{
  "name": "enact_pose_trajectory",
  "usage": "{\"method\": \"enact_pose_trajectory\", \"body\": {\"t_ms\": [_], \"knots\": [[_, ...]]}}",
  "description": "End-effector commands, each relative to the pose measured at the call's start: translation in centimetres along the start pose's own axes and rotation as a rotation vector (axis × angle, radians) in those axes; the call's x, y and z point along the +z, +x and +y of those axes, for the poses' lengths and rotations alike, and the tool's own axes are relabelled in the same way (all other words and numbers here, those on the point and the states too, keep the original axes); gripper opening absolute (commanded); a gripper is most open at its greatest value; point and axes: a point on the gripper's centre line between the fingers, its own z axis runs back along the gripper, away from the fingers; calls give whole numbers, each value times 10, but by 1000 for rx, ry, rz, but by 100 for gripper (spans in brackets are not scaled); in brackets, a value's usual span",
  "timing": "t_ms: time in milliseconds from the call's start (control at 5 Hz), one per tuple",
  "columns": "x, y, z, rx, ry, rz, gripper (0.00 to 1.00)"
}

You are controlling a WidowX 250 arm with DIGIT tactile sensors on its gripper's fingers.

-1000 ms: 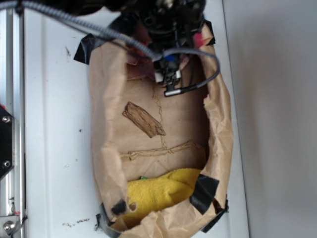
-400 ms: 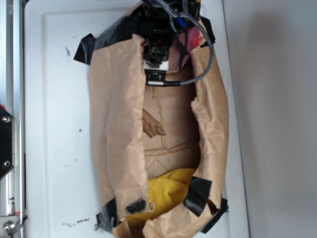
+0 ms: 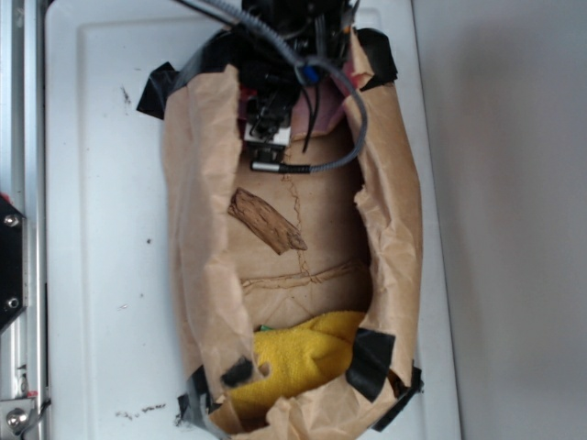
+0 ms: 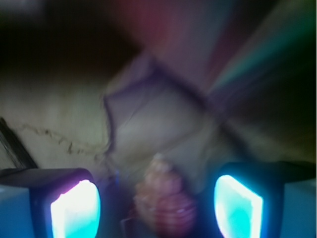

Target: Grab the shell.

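In the wrist view the shell (image 4: 163,201) shows blurred as a ribbed orange-pink spire, lying between my two glowing fingers with a gap on each side. My gripper (image 4: 156,208) is open around it. In the exterior view my gripper (image 3: 269,137) is down inside the far end of the brown paper bag (image 3: 197,211), and the shell itself is hidden under the arm there. The flat dark-brown piece of wood (image 3: 266,221) lies on the bag's floor just below the gripper.
A yellow cloth (image 3: 298,357) fills the near end of the bag. Black tape (image 3: 371,360) holds the bag's corners. The bag's crumpled walls rise on both sides of the gripper. The bag sits on a white tray (image 3: 101,229).
The gripper has shifted left and stayed low at the bag's far end. The bag's left wall, folded inward 0.4 s ago, has opened back out, uncovering the wood piece.
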Motion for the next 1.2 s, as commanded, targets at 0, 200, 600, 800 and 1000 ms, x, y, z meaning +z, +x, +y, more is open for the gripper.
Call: {"method": "enact_pose_trajectory", "body": {"t_ms": [0,200,600,800,1000], "knots": [[9,10,-2,52,66,-73,0],[9,10,-2,73,64,-81,0],[27,15,-6,107,27,-118,0],[55,15,-21,126,-18,-167,0],[89,14,-43,131,-91,-208,0]]}}
